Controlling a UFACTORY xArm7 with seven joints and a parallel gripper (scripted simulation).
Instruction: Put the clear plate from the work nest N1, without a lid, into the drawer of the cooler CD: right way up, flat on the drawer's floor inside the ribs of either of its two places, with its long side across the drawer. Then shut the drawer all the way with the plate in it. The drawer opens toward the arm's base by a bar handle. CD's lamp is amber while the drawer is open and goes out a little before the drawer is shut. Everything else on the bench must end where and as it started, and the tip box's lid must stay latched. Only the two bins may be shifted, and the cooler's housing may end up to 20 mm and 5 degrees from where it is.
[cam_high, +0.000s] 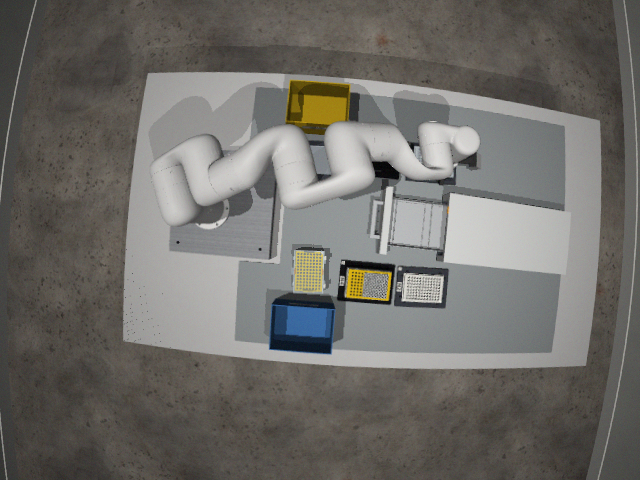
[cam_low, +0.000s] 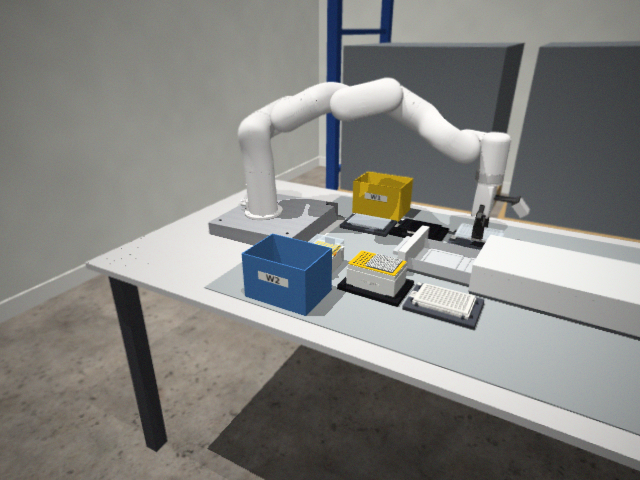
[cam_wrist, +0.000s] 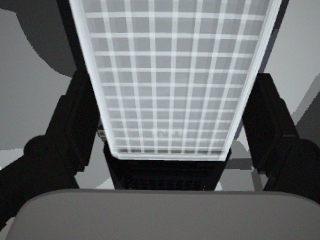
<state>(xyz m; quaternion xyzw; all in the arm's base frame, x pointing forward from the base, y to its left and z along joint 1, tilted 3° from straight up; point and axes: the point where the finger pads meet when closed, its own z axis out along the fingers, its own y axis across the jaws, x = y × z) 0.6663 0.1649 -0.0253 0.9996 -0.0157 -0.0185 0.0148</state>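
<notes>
Top view: the arm reaches out over the bench, and its wrist covers the gripper (cam_high: 433, 164) and most of the clear plate (cam_high: 417, 152) under it; only a pale corner of the plate shows beside the wrist. The cooler's drawer (cam_high: 413, 223) stands pulled out just to one side of the hand, toward the row of tip boxes, its bar handle (cam_high: 386, 219) facing the arm's base. Ribs in the drawer floor are faint here; I cannot separate the two places with confidence.

Exterior view: the gripper (cam_low: 479, 223) points straight down at the work nest (cam_low: 461, 238), just beyond the open drawer (cam_low: 439, 260). Whether the plate has left the nest or sits in it cannot be told from this angle. The cooler housing (cam_low: 547, 281) lies to the hand's far side. No amber lamp is legible here.

Wrist view: the clear plate (cam_wrist: 175, 67) fills the frame, well grid up, no lid seen, long axis running away from the palm. The dark fingers flank its two long sides and are clamped wide across its short width, so the plate is pinched.

Judgement on the step in hand: lift straight up and level until clear of the nest walls, then carry sideways over the drawer, keeping the plate flat. As gripped, the long side appears to lie along the drawer's travel, so the plate still needs a quarter turn. Fingertips and contact lines are hidden beneath the plate rim.
</notes>
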